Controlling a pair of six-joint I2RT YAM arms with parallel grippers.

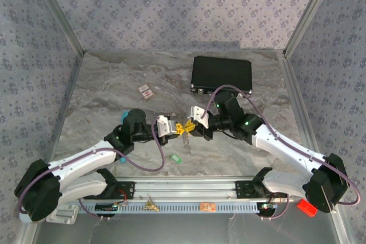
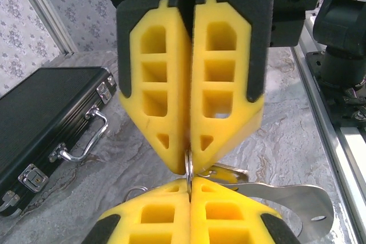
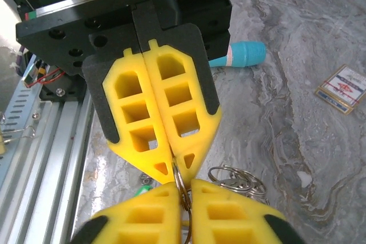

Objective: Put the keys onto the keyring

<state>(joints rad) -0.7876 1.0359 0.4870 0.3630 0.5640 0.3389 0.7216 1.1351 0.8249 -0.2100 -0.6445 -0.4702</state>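
Meeting tip to tip, your left claw point(image 2: 190, 182) and right claw point(image 3: 184, 182) both clamp the silvery-grey metal keyring hoop point(image 2: 189, 163); the tiny green key point(image 1: 176, 157) tag lies at 6 o'clock, nearer the left.

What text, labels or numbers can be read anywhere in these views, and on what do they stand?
No text is legible in these views.
Red-and-white card: printed marks, too blurred to read.
Orange tag on the front rail: too small to read.
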